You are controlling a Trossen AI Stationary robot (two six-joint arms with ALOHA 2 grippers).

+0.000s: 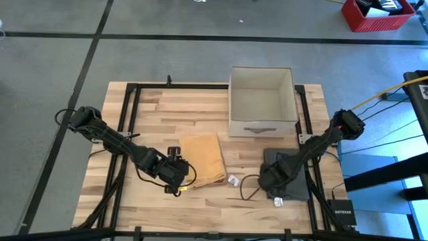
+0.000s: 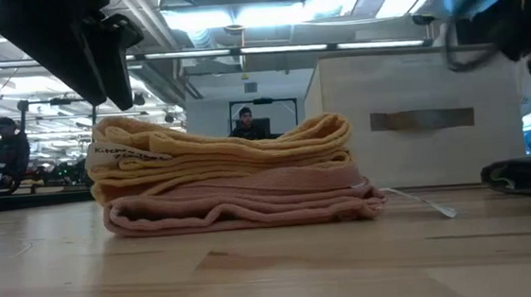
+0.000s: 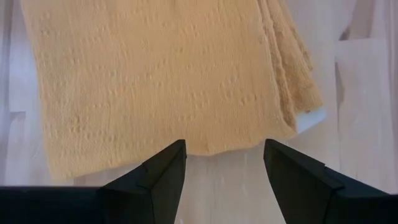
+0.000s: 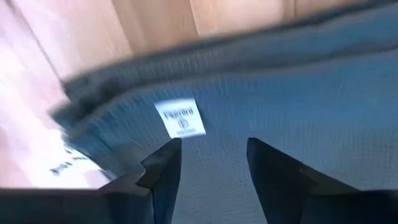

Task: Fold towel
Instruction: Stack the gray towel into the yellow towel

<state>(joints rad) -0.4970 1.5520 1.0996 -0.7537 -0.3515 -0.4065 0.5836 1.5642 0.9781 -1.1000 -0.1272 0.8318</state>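
Note:
A folded yellow towel [image 1: 202, 159] lies flat on the table's middle; the low view shows the yellow towel [image 2: 227, 147] resting on a pinkish folded layer [image 2: 242, 207]. My left gripper [image 3: 224, 168] stands open just off the towel's left edge, above the wood, with nothing between its fingers. A dark grey towel [image 1: 289, 175] lies folded at the right. My right gripper [image 4: 211, 162] hovers open over the grey towel [image 4: 298, 112], close to its white label [image 4: 180, 118].
An open beige box [image 1: 262, 100] stands at the far side, right of the middle. A small white tag [image 1: 234, 179] lies on the wood between the two towels. A dark frame [image 1: 130, 134] runs around the tabletop.

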